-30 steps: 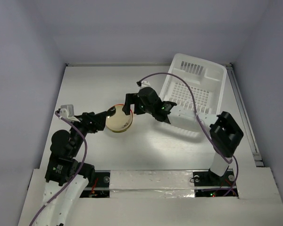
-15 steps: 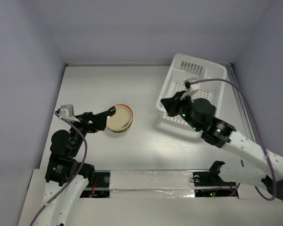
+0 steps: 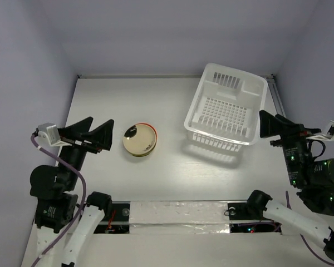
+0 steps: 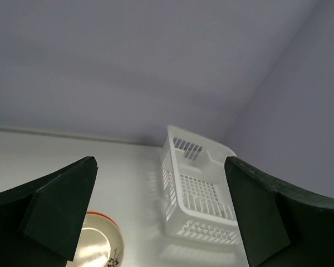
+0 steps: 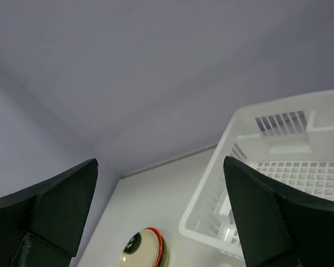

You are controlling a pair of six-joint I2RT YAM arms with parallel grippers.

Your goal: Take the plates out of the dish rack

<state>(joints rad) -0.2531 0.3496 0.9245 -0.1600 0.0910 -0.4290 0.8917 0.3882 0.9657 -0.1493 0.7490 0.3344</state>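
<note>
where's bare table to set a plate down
Bare table lies between the plate stack and the dish rack, and behind the stack to the rear wall. Crowded: left gripper beside the stack, right gripper beside the rack.

A white table [image 3: 172, 172] stands between pale grey-violet walls [image 3: 167, 33]. A strip of shiny tape [image 3: 178, 216] runs along its near edge, and a thin rail [image 3: 278, 95] along its right side.

no writing can be read (dark marks [image 3: 130, 132] on the plates [image 3: 140, 139] are illegible).
</note>
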